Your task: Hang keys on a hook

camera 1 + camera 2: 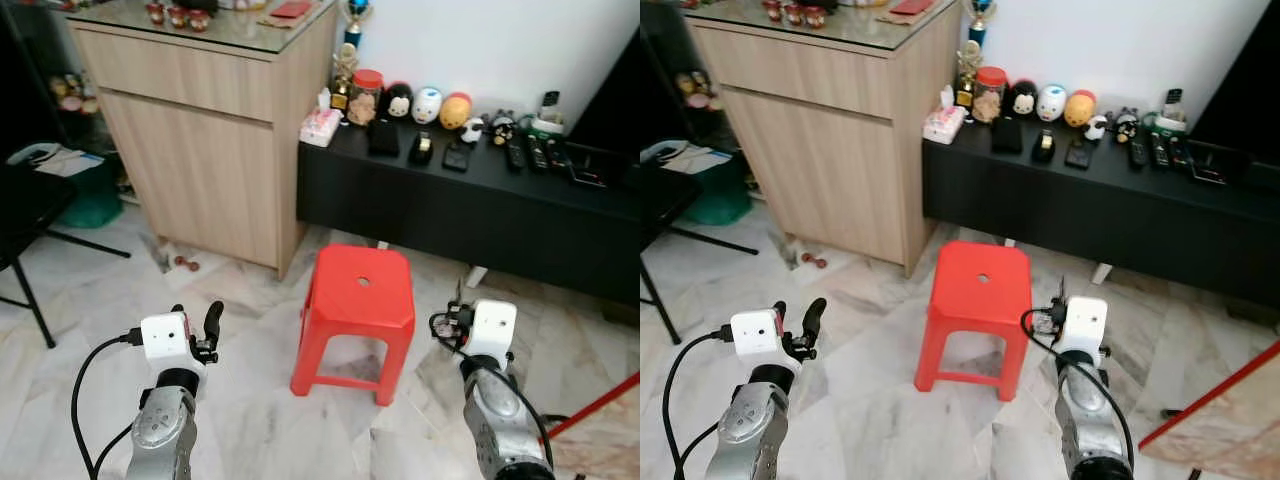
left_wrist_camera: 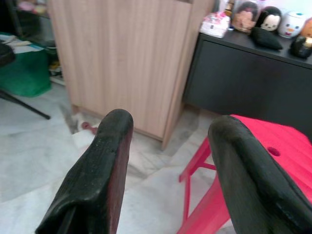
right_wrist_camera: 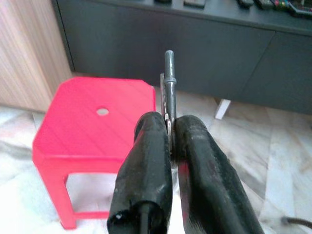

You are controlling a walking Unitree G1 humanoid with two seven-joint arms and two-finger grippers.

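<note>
Two silver arms, each topped by a white camera block with black looping cables; long black matte fingers (image 2: 97,170) at twelve o'clock

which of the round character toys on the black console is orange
The rightmost of the three big round toys, the orange one; the black-eared one and the white one sit to its left.

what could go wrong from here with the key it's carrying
The right hand pinches the key only near its lower end, most of it sticking out, so it could twist or slip while walking. The red stool stands directly ahead and could catch the legs. No hook can be seen among these pictures.
</note>
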